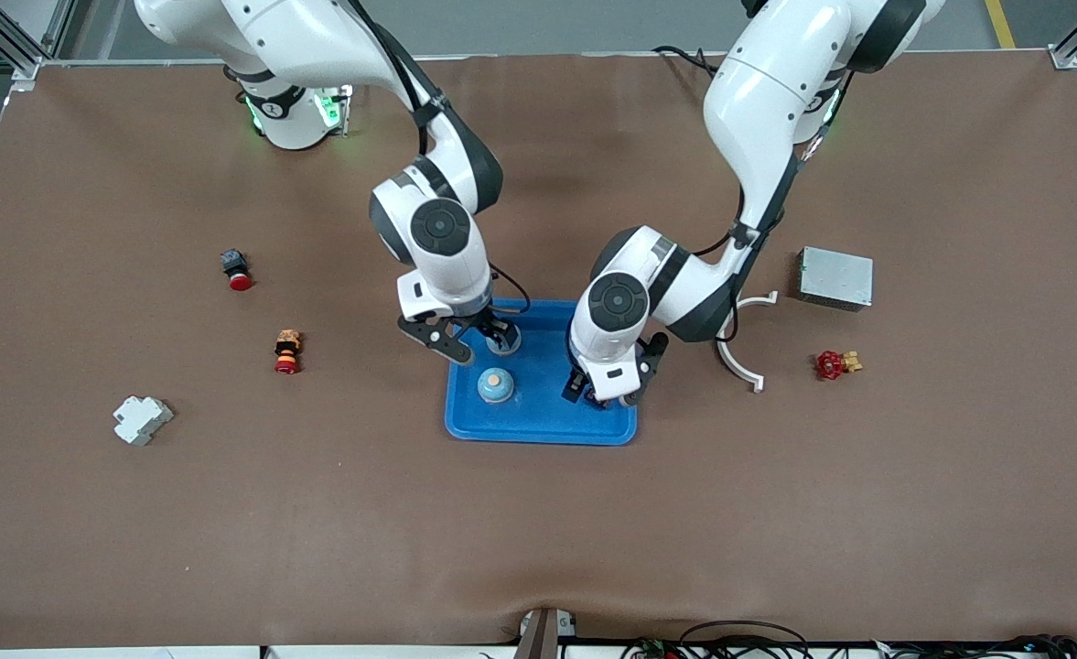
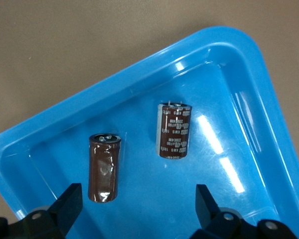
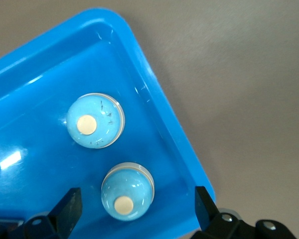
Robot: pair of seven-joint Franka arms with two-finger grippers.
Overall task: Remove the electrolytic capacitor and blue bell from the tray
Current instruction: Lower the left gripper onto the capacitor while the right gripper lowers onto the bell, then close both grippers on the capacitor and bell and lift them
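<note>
Both tools wide open, seemingly empty, above tray (image 1: 538,423)

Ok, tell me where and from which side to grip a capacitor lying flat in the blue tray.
Grip one lying capacitor across the middle of its brown cylindrical body, coming straight down from above. It rests on its side on the blue tray floor, so its round flanks are exposed. The left tool hangs open over it, but offset: one finger would need to clear its outer flank. The other capacitor lies apart.

Overhead front; wrists close over tray (image 1: 538,430)
</note>
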